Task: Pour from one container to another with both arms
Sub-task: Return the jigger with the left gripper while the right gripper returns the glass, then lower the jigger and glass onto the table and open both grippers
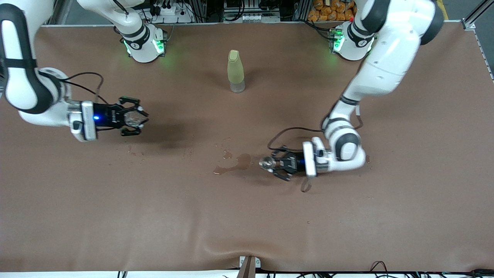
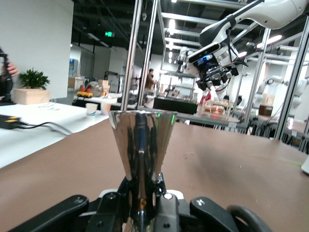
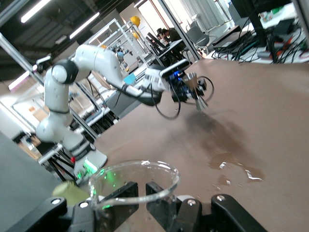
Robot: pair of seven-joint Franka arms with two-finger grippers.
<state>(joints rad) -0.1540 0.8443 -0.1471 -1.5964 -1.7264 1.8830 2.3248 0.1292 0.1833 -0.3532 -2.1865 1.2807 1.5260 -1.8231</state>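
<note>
A clear glass cup (image 1: 134, 117) sits in my right gripper (image 1: 136, 118), which is shut on it and held over the table toward the right arm's end. In the right wrist view the cup's rim (image 3: 137, 199) rings the right gripper (image 3: 146, 193). My left gripper (image 1: 271, 164) is shut on a shiny metal cone-shaped cup (image 1: 265, 163) held well above the table. The left wrist view shows that metal cup (image 2: 141, 140) upright in the left gripper (image 2: 143, 195). The right wrist view shows the metal cup (image 3: 197, 93) tilted.
A yellow-green bottle (image 1: 236, 71) stands upright mid-table, farther from the front camera than both grippers. A spill of liquid (image 1: 233, 163) wets the brown table cover (image 1: 247, 224) beside the metal cup, with smaller drops (image 1: 133, 152) under the right gripper.
</note>
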